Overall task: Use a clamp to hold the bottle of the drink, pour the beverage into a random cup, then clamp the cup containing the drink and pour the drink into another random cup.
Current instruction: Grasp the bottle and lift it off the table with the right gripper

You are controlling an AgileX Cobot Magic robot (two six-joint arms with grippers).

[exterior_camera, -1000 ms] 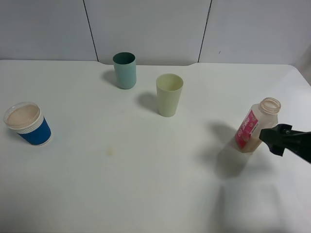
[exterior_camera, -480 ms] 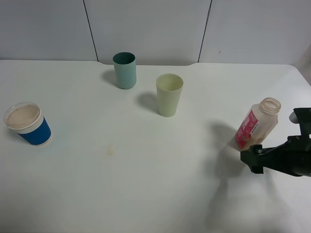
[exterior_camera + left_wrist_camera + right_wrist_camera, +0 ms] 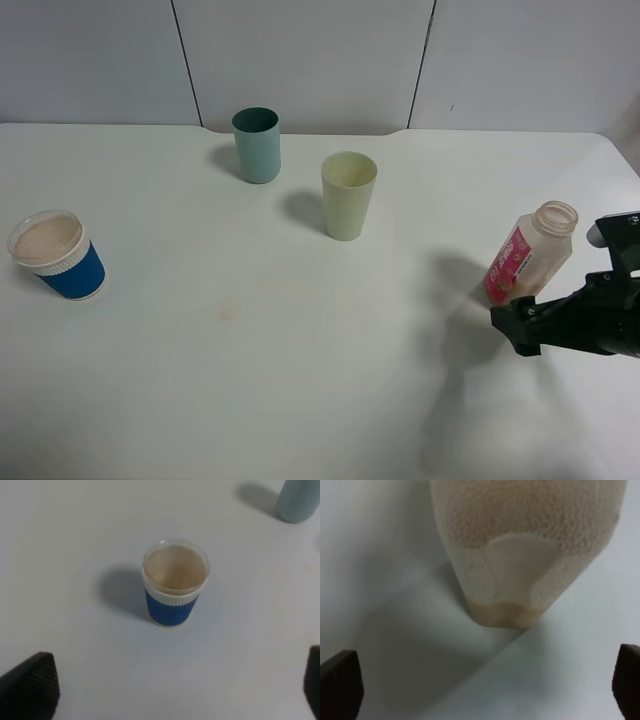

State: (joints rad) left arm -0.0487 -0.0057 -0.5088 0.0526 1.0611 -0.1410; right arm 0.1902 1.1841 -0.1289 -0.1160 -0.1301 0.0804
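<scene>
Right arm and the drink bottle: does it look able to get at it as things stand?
Probably yes. The right pincer stands open right beside the upright bottle. In the wrist view the bottle's base shows ahead of the spread jaws, with nothing in between.

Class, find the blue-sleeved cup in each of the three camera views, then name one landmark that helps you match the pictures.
Exterior high: the blue cup stands upright at the far left of the table.
Left wrist: the blue cup sits near the centre of the picture.
Right wrist: not in it; only the bottle shows.
Shared landmark: the teal cup, also at the edge of the left wrist view.
</scene>
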